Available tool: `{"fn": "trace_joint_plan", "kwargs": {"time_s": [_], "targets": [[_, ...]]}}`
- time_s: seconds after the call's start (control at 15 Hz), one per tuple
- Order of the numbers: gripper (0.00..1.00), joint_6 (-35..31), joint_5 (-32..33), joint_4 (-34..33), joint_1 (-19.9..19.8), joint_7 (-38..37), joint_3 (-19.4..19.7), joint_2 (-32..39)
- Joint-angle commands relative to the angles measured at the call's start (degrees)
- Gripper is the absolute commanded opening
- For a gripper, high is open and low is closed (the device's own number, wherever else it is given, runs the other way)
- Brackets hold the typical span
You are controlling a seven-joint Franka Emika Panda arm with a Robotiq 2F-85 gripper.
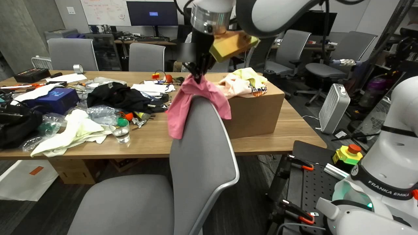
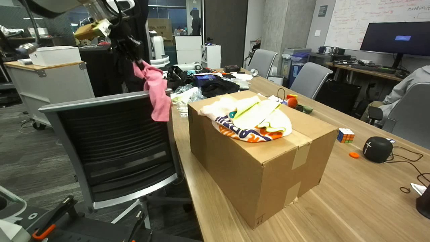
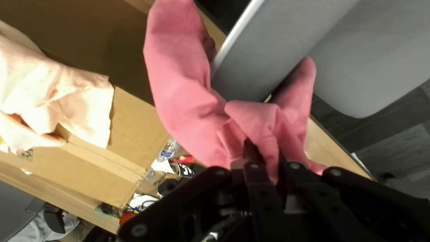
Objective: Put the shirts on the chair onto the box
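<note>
Since the gripper (image 3: 267, 156) pinches the pink shirt (image 3: 181, 84) in the wrist view, best lift straight up. In an exterior view its ends straddle the chair (image 1: 202, 143) below the gripper: clear them. In an exterior view the box (image 2: 228, 164) sits beside and below it, bearing the other shirts (image 2: 247, 119).

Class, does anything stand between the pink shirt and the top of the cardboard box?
Yes: the chair back. The pink shirt drapes over its top corner, so the end effector would probably need to lift it clear; nothing else visible blocks the cardboard box.
</note>
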State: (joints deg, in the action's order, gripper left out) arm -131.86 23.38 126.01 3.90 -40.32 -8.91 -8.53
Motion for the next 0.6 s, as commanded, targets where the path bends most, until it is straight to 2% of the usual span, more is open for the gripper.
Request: {"fn": "trace_joint_plan", "kwargs": {"time_s": [0.0, 0.2, 0.53], "targets": [[0.02, 4.40, -1.68, -7.39, -0.04, 1.07, -0.70, -2.87], [0.02, 6.33, -1.24, -12.61, -0.76, 0.16, -0.98, -3.62], [0.02, 6.68, -0.11, -16.69, -2.06, -0.91, -0.98, -3.69]]}}
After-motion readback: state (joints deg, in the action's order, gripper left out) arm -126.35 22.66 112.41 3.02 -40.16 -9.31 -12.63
